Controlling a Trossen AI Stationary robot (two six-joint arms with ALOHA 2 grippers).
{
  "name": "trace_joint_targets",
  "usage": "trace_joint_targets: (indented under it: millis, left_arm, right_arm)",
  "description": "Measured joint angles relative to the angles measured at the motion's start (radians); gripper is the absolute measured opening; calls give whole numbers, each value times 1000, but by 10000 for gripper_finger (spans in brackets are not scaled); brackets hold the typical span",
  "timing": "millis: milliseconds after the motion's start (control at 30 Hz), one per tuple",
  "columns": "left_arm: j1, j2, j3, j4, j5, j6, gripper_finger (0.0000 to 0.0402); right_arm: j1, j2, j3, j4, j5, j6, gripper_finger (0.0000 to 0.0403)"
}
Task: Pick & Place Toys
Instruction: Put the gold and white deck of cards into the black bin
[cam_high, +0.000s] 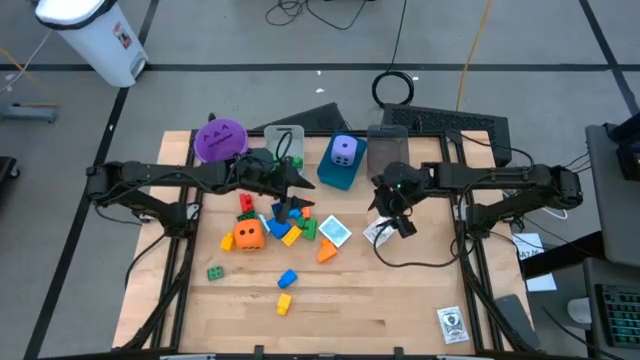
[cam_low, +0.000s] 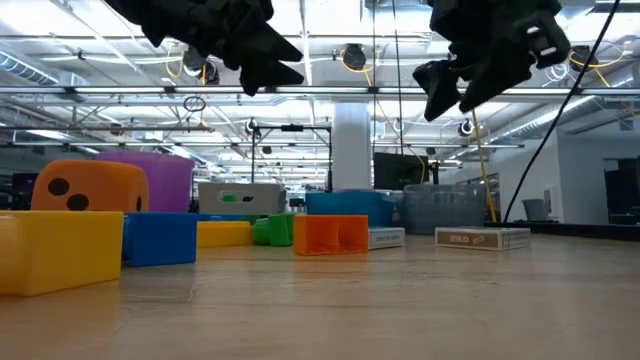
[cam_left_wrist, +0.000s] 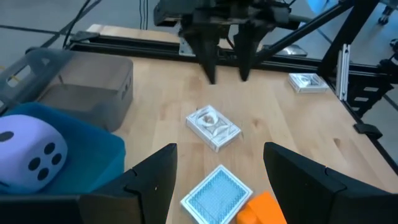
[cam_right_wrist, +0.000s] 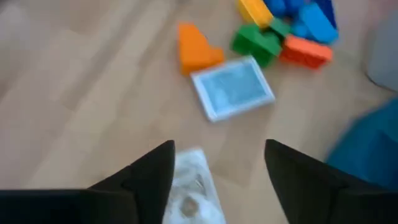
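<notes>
Above the counter (cam_high: 400, 310), the right pincer (cam_high: 398, 222) hangs open and empty over a white printed card box. Left pincer (cam_high: 296, 188) hovers open over the brick pile (cam_high: 285, 225); a purple die (cam_high: 343, 150) sits in the blue bin (cam_high: 330, 172). Risk: a descent off-centre could nudge the flat box aside, so the fingers close on nothing.

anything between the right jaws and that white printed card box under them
Nothing visible. The right gripper hangs open just above the white card box, with bare table around it. The blue-printed card box lies apart, toward the brick pile.
</notes>
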Motion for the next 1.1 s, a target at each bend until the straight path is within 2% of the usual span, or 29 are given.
trace_joint_targets:
  millis: [133,200,333,500,633,767,1100]
  left_arm:
    - [0,0,0,5,0,8,243]
    - [0,0,0,4,0,8,243]
    - [0,0,0,3,0,8,243]
    - [0,0,0,-9,1,8,243]
    - [0,0,0,-30,2,8,243]
    - [0,0,0,-43,2,9,243]
    - [0,0,0,-44,2,18,243]
  right_arm:
    - [16,11,0,-16,177,-53,294]
    - [21,23,0,-15,224,-62,315]
    - [29,97,2,3,216,-48,350]
    - [32,185,2,-9,246,-49,370]
    - [40,214,1,-20,230,-50,373]
    - [70,222,-2,-50,161,-89,373]
    - [151,289,-47,-27,200,-152,373]
